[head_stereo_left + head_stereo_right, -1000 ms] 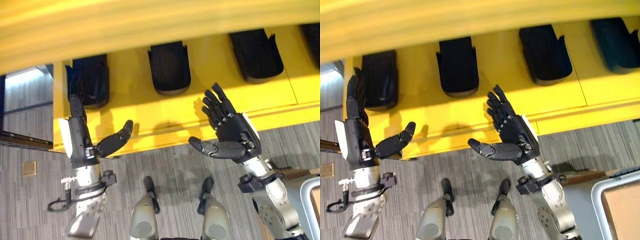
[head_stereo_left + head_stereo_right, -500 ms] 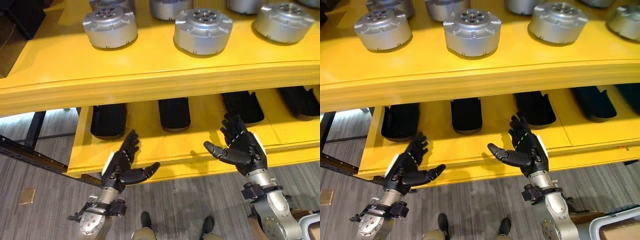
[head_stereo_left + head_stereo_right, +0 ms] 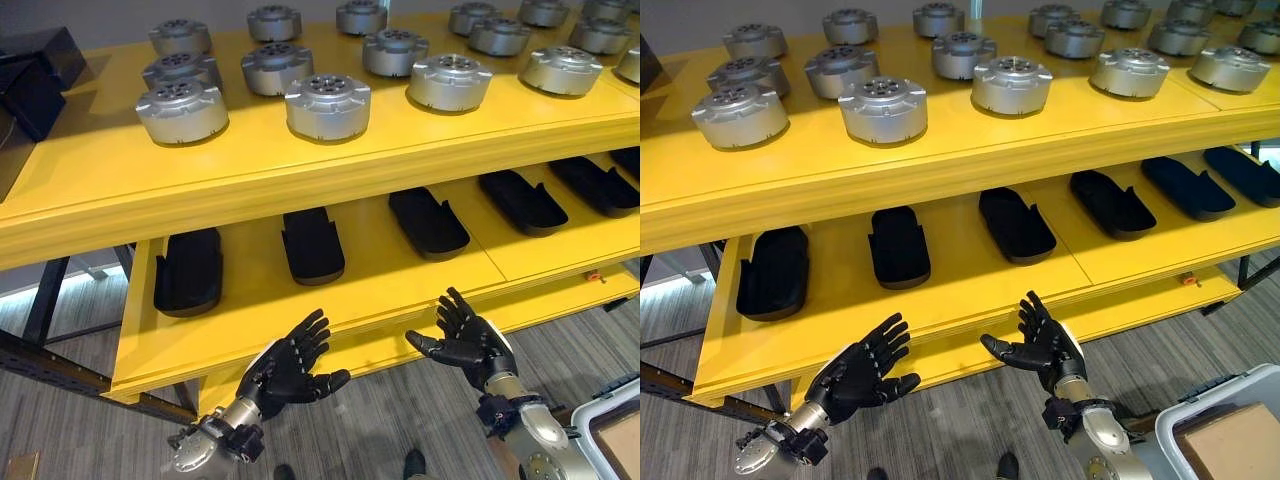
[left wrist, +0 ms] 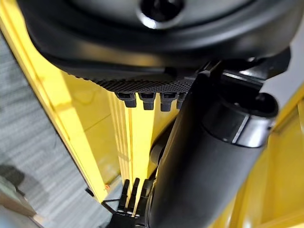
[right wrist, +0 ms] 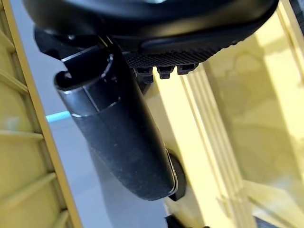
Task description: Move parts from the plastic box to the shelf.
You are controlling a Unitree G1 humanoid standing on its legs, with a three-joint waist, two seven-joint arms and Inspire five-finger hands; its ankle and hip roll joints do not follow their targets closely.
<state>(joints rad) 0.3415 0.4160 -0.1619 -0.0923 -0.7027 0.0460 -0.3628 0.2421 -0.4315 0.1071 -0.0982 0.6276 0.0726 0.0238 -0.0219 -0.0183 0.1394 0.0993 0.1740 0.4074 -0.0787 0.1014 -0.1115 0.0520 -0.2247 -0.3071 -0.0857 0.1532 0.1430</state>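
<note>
Both hands empty right now, left hand (image 3: 285, 368) and right hand (image 3: 470, 343) spread wide in front of the shelf's (image 3: 330, 310) lower front edge. The parts (image 3: 327, 104), round silver discs, sit along its top level. Next I'd guess it's back to the plastic box (image 3: 1230, 425), lower right, for another.

No lettering to call out here: the silver parts (image 3: 883, 108) show plain tops, the yellow shelf (image 3: 940, 165) carries no labels, and the cardboard box (image 3: 1230, 440) looks blank, as far as can be seen.
</note>
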